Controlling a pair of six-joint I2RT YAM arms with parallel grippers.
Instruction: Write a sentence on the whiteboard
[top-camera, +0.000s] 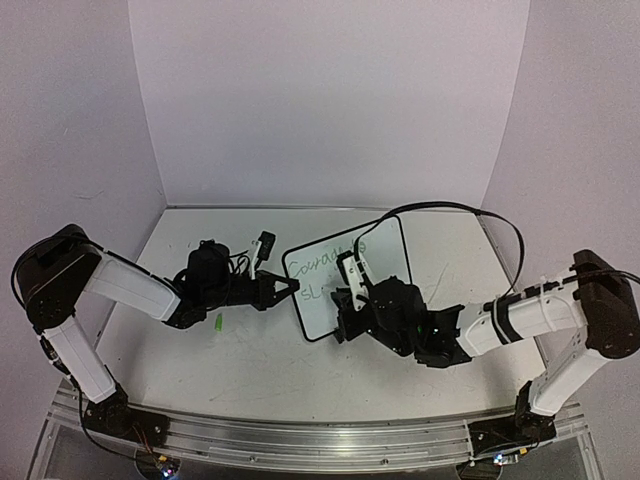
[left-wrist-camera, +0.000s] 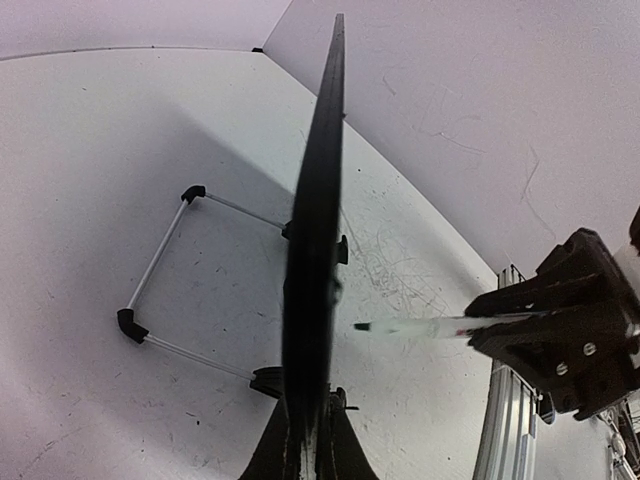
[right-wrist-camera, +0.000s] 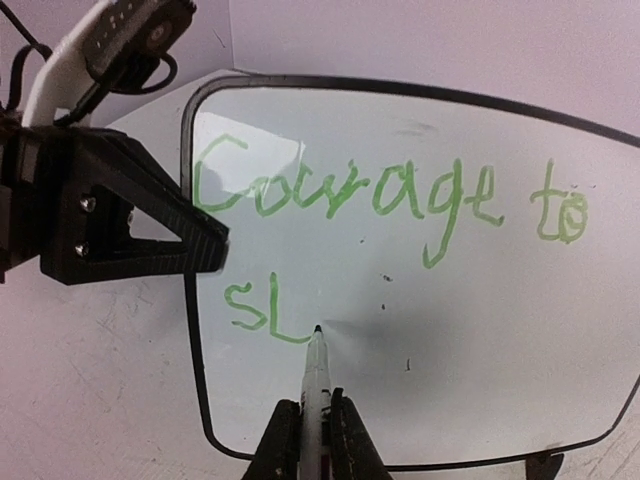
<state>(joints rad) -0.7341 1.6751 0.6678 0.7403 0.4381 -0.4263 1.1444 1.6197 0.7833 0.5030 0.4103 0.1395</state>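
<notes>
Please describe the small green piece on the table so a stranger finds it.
Start at the white table, near the left arm. By its wrist, nearer the bases than the left pincer gripping the whiteboard, lies a tiny stub. Unlike its black neighbours, it is bright green.

- Left arm (top-camera: 120, 285): white link shells, black joints, black base at lower left.
- Right arm (top-camera: 530, 315): same colouring; black cable (top-camera: 445, 204) arcs above it.
- Left gripper (right-wrist-camera: 218, 245): black angular fingers, two silver screws.

Ahead of the right gripper (right-wrist-camera: 313, 415), just clear of its marker (right-wrist-camera: 315, 365), the whiteboard (right-wrist-camera: 450, 320) bars the way; left of its jaws the left gripper (right-wrist-camera: 205, 245) clamps the board's edge, bare table (right-wrist-camera: 100, 400) below.
</notes>
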